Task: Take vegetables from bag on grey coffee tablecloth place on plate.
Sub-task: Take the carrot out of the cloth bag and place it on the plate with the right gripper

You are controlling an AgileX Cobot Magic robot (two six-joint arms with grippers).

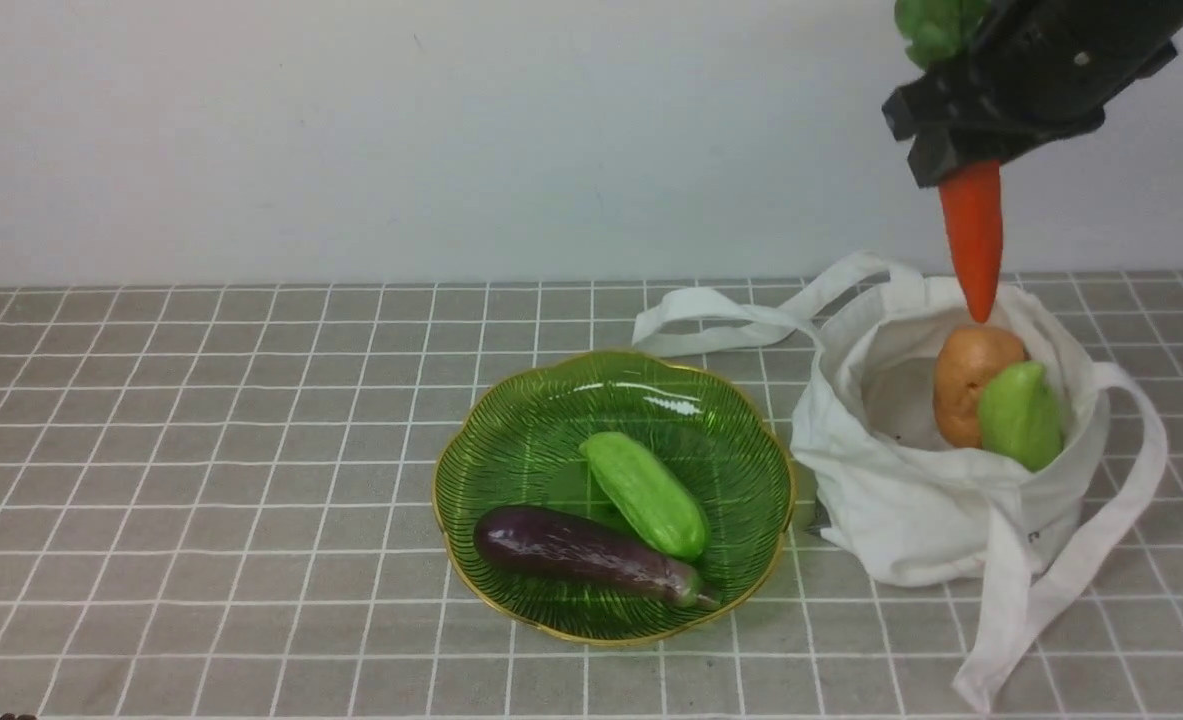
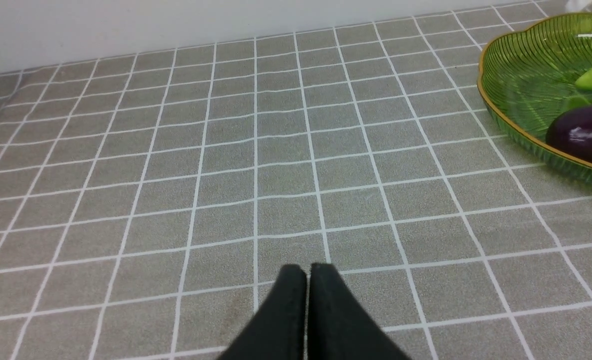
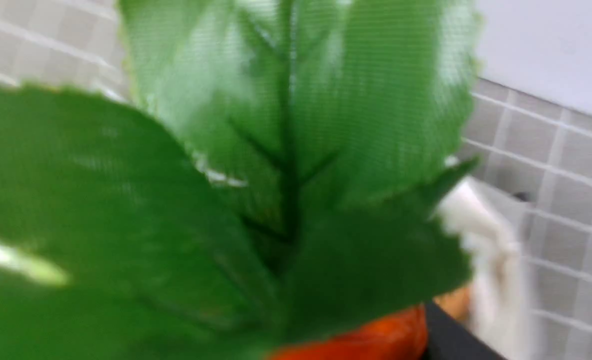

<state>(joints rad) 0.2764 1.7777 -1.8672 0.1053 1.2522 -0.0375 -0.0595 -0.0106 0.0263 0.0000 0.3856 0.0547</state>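
The right tool (image 1: 951, 130) is gripping the carrot (image 1: 973, 240) above the bag (image 1: 911, 520), whose strap (image 1: 721, 320) is lying behind the plate (image 1: 541, 440), while the left tool (image 2: 308, 300) is standing closed.

Can see a plain pale wall (image 1: 351, 150) running across the whole back of the front view. Looks smooth and off-white, with a slight bluish-grey cast. Has a small thin dark mark (image 1: 418, 42) high up, left of centre, and a tiny dark speck (image 1: 281, 65) further left, a bit lower. Can't tell whether scratch, stain or dirt. Shows up in the left wrist view too, only as a narrow band. Also appears in the right wrist view, as a pale patch, soft and blurred. Can't make out finer texture there.
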